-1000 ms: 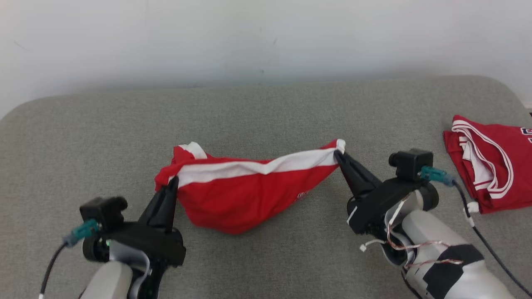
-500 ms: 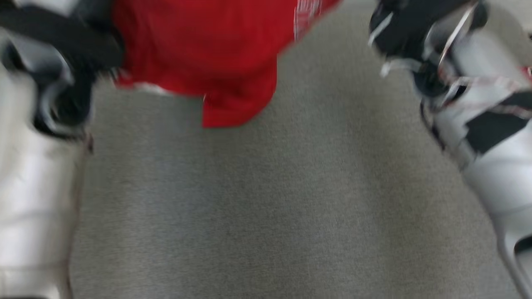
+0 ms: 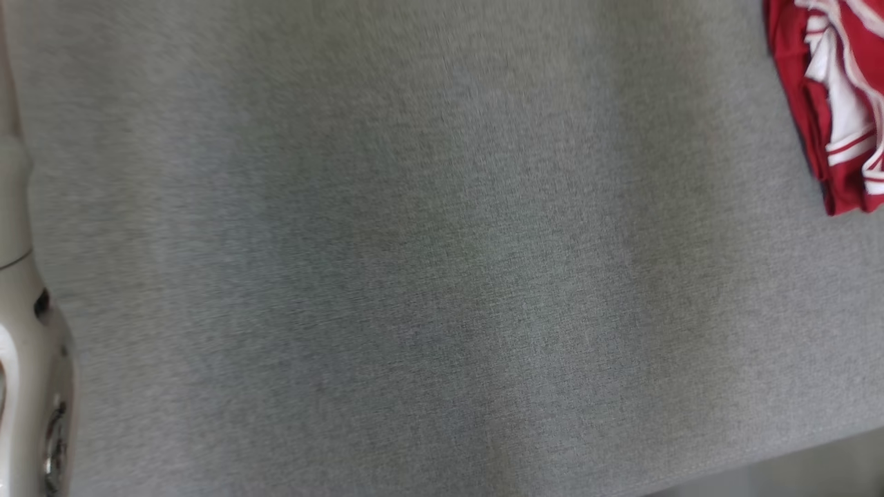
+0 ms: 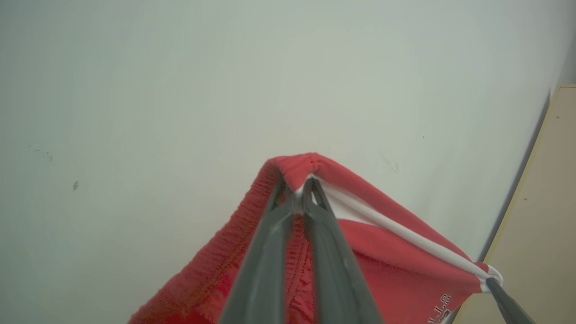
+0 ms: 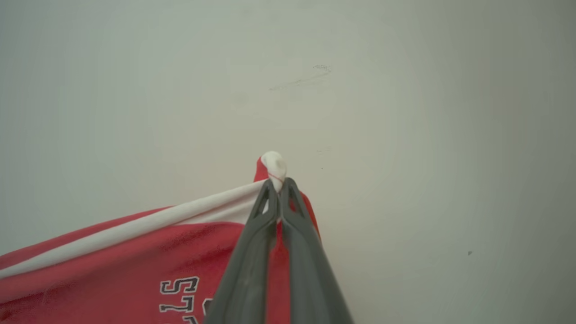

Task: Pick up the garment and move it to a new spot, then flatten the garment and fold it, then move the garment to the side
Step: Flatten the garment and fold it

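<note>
The garment [image 4: 396,252] is red with a white stripe and dark lettering, and it hangs stretched between both grippers in front of a pale wall. In the left wrist view my left gripper [image 4: 297,195] is shut on a ribbed red corner of it. My right gripper [image 5: 279,184] is shut on the opposite corner, where a white tip of the garment [image 5: 112,265] pokes out above the fingertips. One dark fingertip of the right gripper [image 4: 497,288] also appears at the far end of the stripe in the left wrist view.
The head view looks down on a grey fabric surface [image 3: 414,276]. A second red and white garment [image 3: 829,103] lies folded at its upper right. A pale arm segment [image 3: 21,331] runs along the left edge. A beige panel [image 4: 540,216] adjoins the wall.
The head camera has swung sharply downward. A second ago the garment sagged onto the grey surface between both grippers; now it is lifted, held taut before the wall.
</note>
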Motion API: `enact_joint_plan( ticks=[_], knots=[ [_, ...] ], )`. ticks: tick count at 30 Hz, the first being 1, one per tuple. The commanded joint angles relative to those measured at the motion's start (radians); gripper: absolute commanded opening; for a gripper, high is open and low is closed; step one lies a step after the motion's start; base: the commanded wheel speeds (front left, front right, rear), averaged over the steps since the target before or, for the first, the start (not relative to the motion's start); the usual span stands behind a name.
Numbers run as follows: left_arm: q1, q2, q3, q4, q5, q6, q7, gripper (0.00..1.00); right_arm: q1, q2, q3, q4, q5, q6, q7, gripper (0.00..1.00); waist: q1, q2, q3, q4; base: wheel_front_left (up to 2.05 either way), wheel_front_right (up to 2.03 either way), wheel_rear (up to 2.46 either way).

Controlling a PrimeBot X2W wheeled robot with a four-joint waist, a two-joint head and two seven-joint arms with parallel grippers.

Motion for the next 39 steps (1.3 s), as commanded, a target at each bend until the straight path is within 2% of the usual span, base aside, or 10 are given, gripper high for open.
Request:
enact_joint_plan(
  ticks=[1,4,7,11,19,22,28,34,35,39],
  knots=[
    [-0.006,0.025,0.026,0.011,-0.003,0.001,-0.033,0.00,0.016,-0.018,-0.061,-0.030,-0.038,-0.007,-0.008,0.00,-0.0004,-0.0002,0.092,-0.045,0.00,0.00,0.00],
    [0.016,0.032,0.037,0.029,-0.011,-0.018,-0.075,0.00,0.068,0.030,-0.170,-0.129,-0.147,-0.010,-0.009,0.00,-0.0004,-0.0002,0.112,-0.037,0.00,0.00,0.00],
    [0.086,0.027,0.015,0.069,-0.016,-0.031,-0.083,0.00,0.127,0.062,-0.131,-0.135,-0.222,-0.009,-0.008,0.00,-0.0004,-0.0002,0.113,-0.026,0.00,0.00,0.00],
    [0.193,0.027,-0.025,0.077,-0.041,-0.038,-0.092,0.00,0.225,0.081,-0.054,-0.141,-0.222,-0.006,-0.008,0.00,-0.0004,-0.0002,0.088,-0.009,0.00,0.00,0.00],
    [0.509,0.068,-0.176,-0.040,-0.159,-0.040,-0.099,0.00,0.489,-0.026,0.143,-0.196,-0.109,-0.005,-0.002,0.00,-0.0004,-0.0002,-0.052,0.026,0.00,0.00,0.00],
    [0.648,0.061,-0.209,-0.073,-0.223,-0.040,-0.099,0.00,0.619,-0.089,0.173,-0.211,-0.086,-0.005,0.059,0.00,-0.0004,-0.0002,-0.131,0.044,0.00,0.00,0.00],
    [0.916,0.073,-0.288,-0.093,-0.220,-0.039,-0.099,0.00,0.923,-0.133,0.090,-0.303,-0.071,-0.005,0.237,0.00,-0.0004,-0.0002,-0.285,0.062,0.00,0.00,0.00],
    [1.135,0.062,-0.270,-0.121,-0.153,-0.039,-0.100,0.00,1.227,-0.044,-0.112,-0.506,-0.141,-0.006,0.386,0.00,-0.0004,-0.0002,-0.389,0.066,0.00,0.00,0.00],
    [1.135,0.062,-0.270,-0.121,-0.153,-0.039,-0.100,0.00,1.227,-0.044,-0.112,-0.506,-0.141,-0.006,0.386,0.00,-0.0004,-0.0002,-0.389,0.066,0.00,0.00,0.00],
    [1.277,0.072,-0.267,-0.129,-0.094,-0.038,-0.101,0.00,1.447,0.048,-0.251,-0.721,-0.244,-0.007,0.561,0.00,-0.0004,-0.0002,-0.445,0.075,0.00,0.00,0.00]
  ],
)
